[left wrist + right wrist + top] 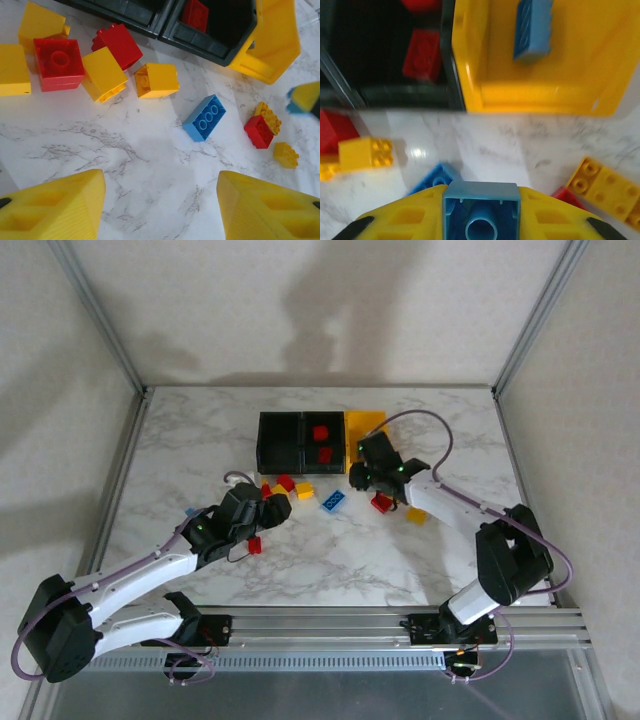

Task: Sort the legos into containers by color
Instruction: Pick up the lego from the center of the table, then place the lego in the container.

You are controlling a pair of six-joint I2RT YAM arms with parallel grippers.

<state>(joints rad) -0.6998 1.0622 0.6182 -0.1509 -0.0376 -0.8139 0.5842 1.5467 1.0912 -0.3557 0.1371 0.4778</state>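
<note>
We note white marbled table [180,470] carrying row of 3 open plastic bins: 2 black bins [300,418], 1 yellow bin [485,95] at right end.

Right gripper [481,220] clamped on small blue studded brick [481,197], hollow underside facing wrist camera, just short of yellow bin's near wall. Bin lies dead ahead, with 1 flat blue brick [532,27] inside.

Left gripper [160,202] half-spread, empty, farther from yellow bin, so right arm nearer.

We judge next move: forward over wall, release.

Loose blue 2-by-4 brick [204,117] lies near yellow bin, long axis diagonal.

No legible writing.
</note>
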